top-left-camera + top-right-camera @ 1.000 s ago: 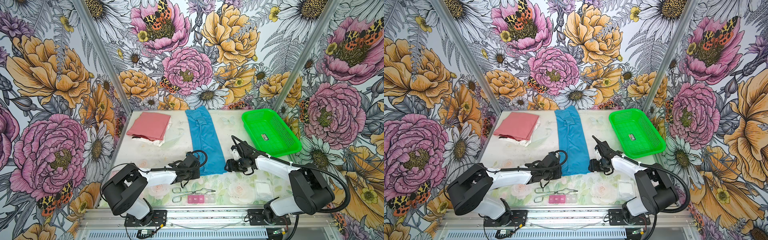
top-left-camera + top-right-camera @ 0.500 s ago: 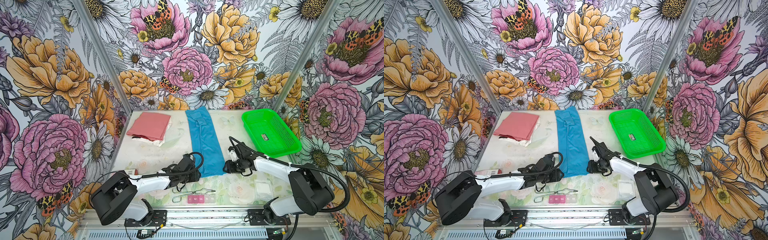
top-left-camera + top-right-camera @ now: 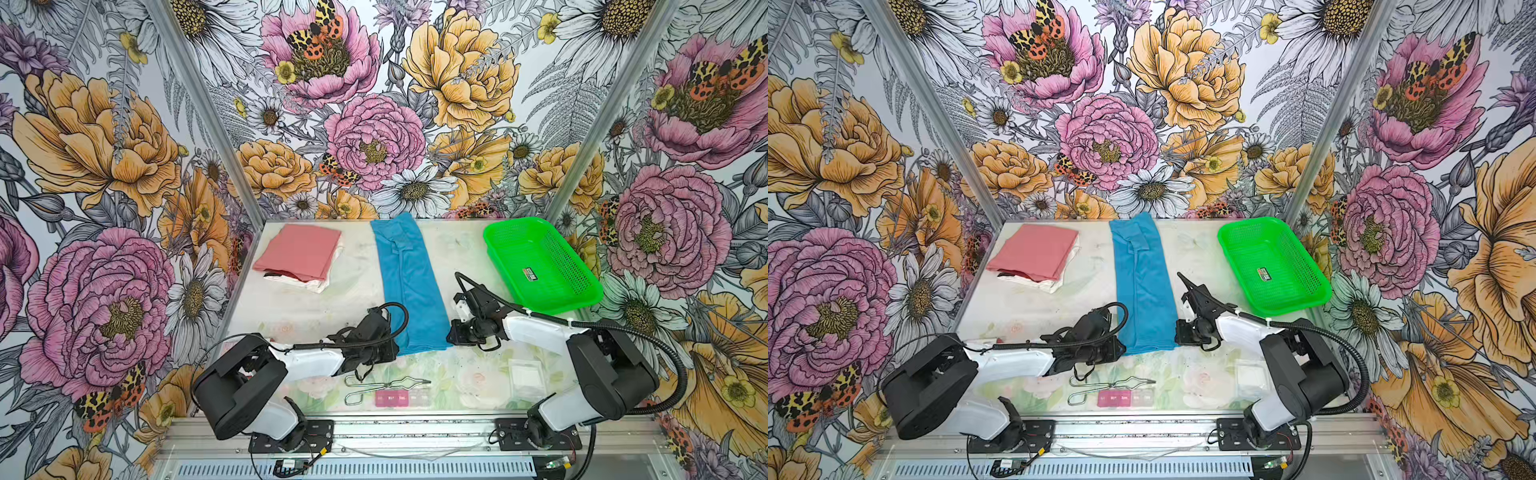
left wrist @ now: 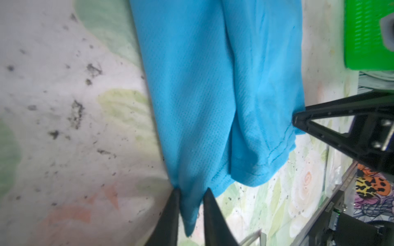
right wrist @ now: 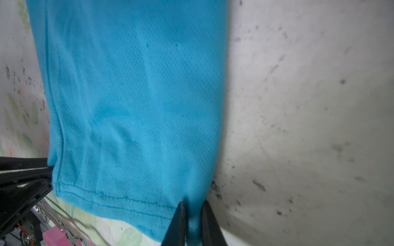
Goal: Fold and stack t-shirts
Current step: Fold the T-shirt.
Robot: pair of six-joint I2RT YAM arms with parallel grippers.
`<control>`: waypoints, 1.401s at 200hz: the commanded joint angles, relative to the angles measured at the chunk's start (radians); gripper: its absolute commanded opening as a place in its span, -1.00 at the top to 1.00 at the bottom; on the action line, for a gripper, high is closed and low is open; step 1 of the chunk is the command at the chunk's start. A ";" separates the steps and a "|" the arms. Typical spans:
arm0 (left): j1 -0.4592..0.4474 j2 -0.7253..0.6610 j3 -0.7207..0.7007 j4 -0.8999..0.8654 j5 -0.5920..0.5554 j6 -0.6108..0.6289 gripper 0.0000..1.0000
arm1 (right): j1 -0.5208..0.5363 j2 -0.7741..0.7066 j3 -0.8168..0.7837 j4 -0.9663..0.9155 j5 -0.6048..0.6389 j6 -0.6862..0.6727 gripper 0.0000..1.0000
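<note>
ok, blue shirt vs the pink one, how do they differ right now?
The blue t-shirt lies as a long narrow strip on the table; the pink t-shirt is a compact folded rectangle atop a white shirt, far left. The left gripper and right gripper each pinch a near corner of blue; pink is untouched. Both are plain single-colour cloth.

Tabletop (image 3: pixel 353 303): pale floral print, dark specks.
A sky-blue t-shirt (image 3: pixel 409 282), folded to a long strip, lies down the middle. Far left is a shirt stack (image 3: pixel 299 253), salmon-pink uppermost. Far right is a green mesh basket (image 3: pixel 557 257). Along the near edge lie wire tongs (image 3: pixel 386 384), a pink compartment strip (image 3: pixel 392 398) and a white gauze square (image 3: pixel 525 376).
</note>
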 commanded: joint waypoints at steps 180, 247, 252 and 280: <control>0.005 -0.470 -0.106 -0.201 -0.027 -0.035 1.00 | 0.177 -0.336 -0.058 0.010 -0.024 0.201 1.00; 0.292 -0.286 0.047 -0.078 0.201 0.113 1.00 | 0.014 -0.044 0.264 0.015 -0.035 0.110 1.00; 0.304 -0.260 0.065 -0.069 0.213 0.122 1.00 | -0.001 -0.021 0.289 0.015 -0.042 0.103 1.00; 0.356 -0.101 0.174 -0.028 0.266 0.161 1.00 | -0.062 0.162 0.435 0.016 -0.096 0.071 1.00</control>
